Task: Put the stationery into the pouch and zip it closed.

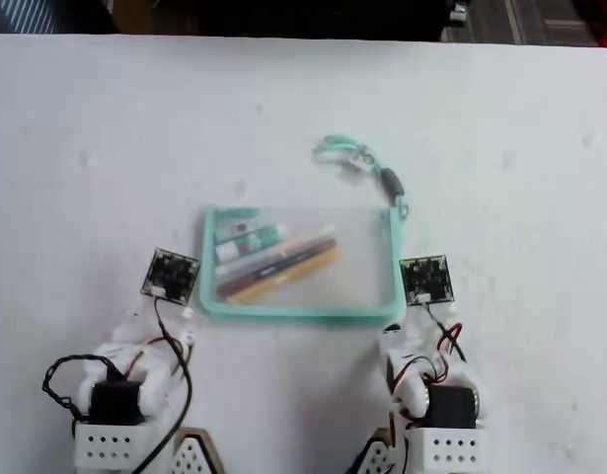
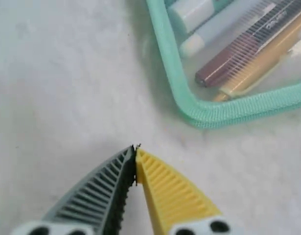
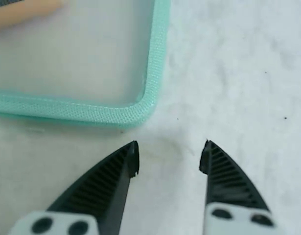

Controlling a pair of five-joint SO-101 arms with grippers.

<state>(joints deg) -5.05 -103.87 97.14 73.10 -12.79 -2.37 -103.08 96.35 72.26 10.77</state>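
From the high view we see the whole pouch [image 1: 387,262], clear with a teal border, lying flat near the middle of the white worktop [image 1: 96,148], with the stationery [image 1: 273,259] bunched inside toward its left end and a teal strap [image 1: 357,163] curling away from its far right corner. We cannot tell from any view whether the zip is drawn. The left arm [image 1: 115,390] and the right arm [image 1: 431,395] sit at the near edge, one off each near corner of the pouch. The left wrist view brings one rounded corner of the pouch [image 2: 209,110] close and lets us separate the contents: a brown pen [image 2: 248,49], a yellow pen [image 2: 267,61] alongside it, and a pale marker [image 2: 196,12] behind the clear wall. The right wrist view gives us the other near corner [image 3: 149,93], with bare clear wall behind it and the tip of something orange farther in. The left pincer [image 2: 135,152] is closed, its grey and yellow fingertips meeting, holding nothing and standing apart from the pouch corner over bare worktop. The right pincer [image 3: 170,155] is spread moderately wide with nothing between its black fingers [image 3: 116,176], just beside the border but not touching it. Open worktop lies to the left, to the right and beyond the pouch, up to the far edge.
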